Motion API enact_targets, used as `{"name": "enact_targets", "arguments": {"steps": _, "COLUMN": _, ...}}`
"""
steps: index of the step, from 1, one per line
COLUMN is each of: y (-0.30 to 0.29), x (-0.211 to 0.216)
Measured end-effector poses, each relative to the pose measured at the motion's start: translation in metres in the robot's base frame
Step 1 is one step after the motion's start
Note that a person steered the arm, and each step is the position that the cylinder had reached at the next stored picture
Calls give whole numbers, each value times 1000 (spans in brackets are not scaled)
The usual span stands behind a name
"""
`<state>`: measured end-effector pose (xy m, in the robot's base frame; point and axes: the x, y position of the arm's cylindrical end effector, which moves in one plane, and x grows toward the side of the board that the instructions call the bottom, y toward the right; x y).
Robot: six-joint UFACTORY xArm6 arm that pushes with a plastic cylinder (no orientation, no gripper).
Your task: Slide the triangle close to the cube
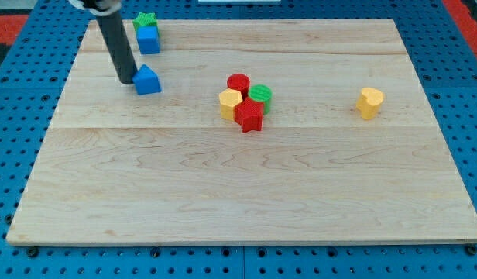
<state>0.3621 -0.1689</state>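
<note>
A blue triangle block (148, 80) lies at the upper left of the wooden board (246, 186). A blue cube (149, 39) sits farther up, near the board's top edge, with a green star block (145, 20) touching its top side. My tip (127, 80) rests on the board right at the triangle's left side, touching or nearly touching it. The dark rod slants up and to the left from there.
A cluster near the middle holds a red cylinder (238, 83), a green cylinder (260, 96), a yellow block (230, 102) and a red star (249, 115). A lone yellow block (369, 102) lies at the right. Blue pegboard surrounds the board.
</note>
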Motion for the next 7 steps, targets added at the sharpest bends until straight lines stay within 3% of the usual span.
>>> {"name": "enact_targets", "arguments": {"steps": 1, "y": 5, "x": 35}}
{"name": "enact_targets", "arguments": {"steps": 5, "y": 62, "x": -23}}
{"name": "enact_targets", "arguments": {"steps": 7, "y": 8, "x": -56}}
